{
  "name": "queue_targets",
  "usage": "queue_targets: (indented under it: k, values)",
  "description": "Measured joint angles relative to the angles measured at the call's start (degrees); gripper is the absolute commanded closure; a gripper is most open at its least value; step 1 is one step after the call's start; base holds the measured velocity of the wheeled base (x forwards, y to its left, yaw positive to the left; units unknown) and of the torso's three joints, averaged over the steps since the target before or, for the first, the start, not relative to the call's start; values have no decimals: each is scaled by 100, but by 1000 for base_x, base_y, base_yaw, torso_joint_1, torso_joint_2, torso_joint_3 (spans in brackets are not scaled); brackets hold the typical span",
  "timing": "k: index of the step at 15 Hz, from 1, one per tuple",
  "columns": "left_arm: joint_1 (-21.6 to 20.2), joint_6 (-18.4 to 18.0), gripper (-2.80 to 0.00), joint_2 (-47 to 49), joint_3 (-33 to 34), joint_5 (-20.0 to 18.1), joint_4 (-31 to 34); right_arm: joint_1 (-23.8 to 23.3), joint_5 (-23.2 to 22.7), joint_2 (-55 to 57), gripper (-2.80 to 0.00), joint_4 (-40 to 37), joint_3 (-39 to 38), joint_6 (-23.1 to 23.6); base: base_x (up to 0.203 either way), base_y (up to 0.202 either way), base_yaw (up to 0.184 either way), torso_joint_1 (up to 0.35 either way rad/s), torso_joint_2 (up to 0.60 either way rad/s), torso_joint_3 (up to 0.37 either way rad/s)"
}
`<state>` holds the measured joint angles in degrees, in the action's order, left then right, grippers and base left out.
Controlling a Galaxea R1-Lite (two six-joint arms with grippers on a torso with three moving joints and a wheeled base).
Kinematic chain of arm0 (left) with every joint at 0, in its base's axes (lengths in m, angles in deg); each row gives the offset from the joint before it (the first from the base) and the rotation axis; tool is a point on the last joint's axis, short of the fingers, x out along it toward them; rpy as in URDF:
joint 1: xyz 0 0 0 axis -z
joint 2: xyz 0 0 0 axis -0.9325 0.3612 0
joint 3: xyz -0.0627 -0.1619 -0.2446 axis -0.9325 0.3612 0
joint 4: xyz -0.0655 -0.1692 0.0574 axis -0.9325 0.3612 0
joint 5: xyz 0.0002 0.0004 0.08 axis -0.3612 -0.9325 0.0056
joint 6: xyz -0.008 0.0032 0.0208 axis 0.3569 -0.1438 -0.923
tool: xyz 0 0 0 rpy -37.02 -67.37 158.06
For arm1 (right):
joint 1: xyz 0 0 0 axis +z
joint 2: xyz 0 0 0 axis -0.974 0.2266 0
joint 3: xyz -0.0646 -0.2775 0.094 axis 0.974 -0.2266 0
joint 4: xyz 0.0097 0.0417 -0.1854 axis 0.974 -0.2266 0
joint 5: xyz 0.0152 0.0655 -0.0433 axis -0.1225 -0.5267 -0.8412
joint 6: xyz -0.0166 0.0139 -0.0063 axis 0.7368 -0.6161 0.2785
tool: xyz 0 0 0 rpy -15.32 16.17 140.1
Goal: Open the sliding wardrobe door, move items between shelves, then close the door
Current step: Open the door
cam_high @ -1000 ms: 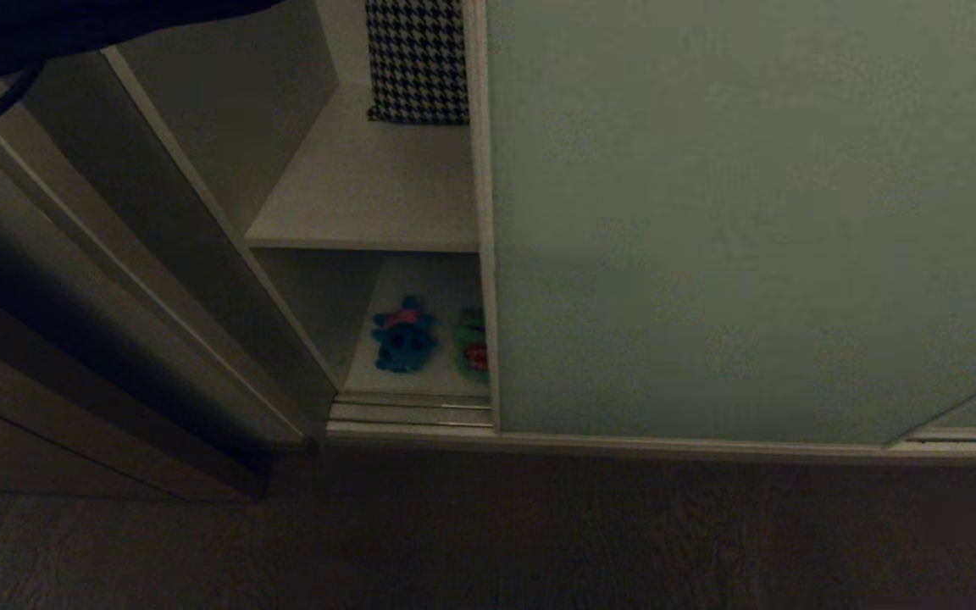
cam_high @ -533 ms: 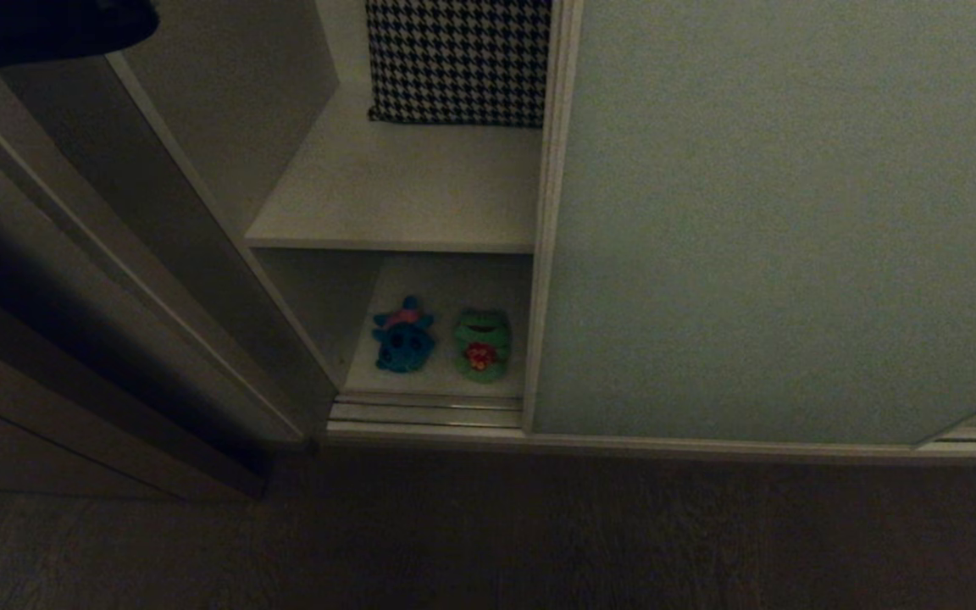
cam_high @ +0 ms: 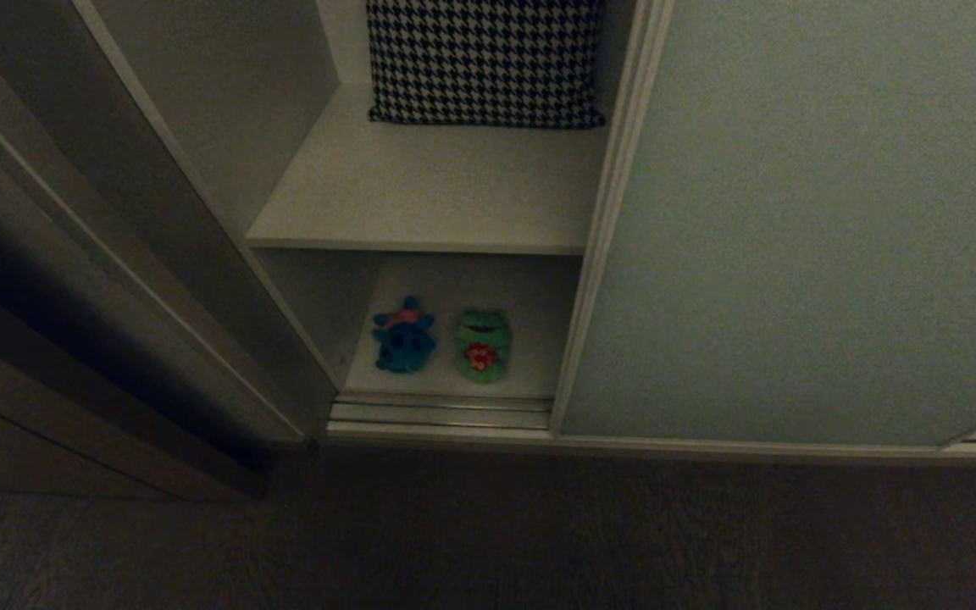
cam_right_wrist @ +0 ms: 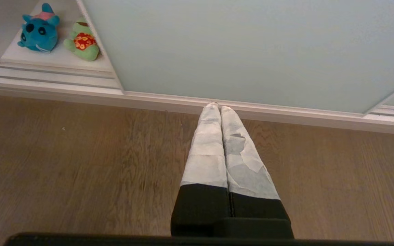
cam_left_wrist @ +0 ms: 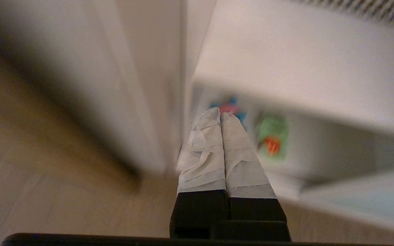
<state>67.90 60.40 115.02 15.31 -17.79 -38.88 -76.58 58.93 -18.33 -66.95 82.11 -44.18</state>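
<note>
Nearest the robot lies the dark wood-grain plank floor [cam_high: 488, 542], and above it in the right wrist view hangs the right gripper [cam_right_wrist: 216, 106], its two white-taped fingers pressed together with nothing between them, pointing toward the cream base rail of the wardrobe. The left gripper [cam_left_wrist: 216, 114] shows only in its own blurred wrist view, its taped fingers likewise pressed flat against each other and empty, aimed at the open left part of the wardrobe; neither arm appears in the head view. At the foot of the opening runs the ribbed pale metal floor track [cam_high: 441, 413]. The tall matte pale grey-green sliding wardrobe door [cam_high: 801, 220], edged by a thin cream frame, covers the right part of the wardrobe and leaves the left part open. To the left of the opening stands the pale grey-white side frame [cam_high: 107, 288]. Just behind the track, on the plain white lower shelf [cam_high: 530, 373], sit the two small plush toys side by side: the teal-blue plush creature with a pink back [cam_high: 403, 337] on the left and the bright green plush frog with a red chest patch [cam_high: 481, 343] just beside it on the right, both well clear of the door's edge. Above them the white upper shelf [cam_high: 429, 195] spans the interior, and at its back leans the black-and-white houndstooth cushion [cam_high: 484, 61], upright against the rear wall.
</note>
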Motion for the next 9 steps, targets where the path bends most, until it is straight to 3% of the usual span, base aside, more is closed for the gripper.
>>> queue_targets:
  k: [6, 9]
  values:
    - [-238, -466, 0, -2495, 1923, -431, 1412, 0, -2, 0, 0, 2, 0, 0, 0, 0, 0, 0, 0, 0]
    - [-245, -830, 0, -3621, 3275, -505, 1514, 0, -2, 0, 0, -2, 0, 0, 0, 0, 0, 0, 0, 0]
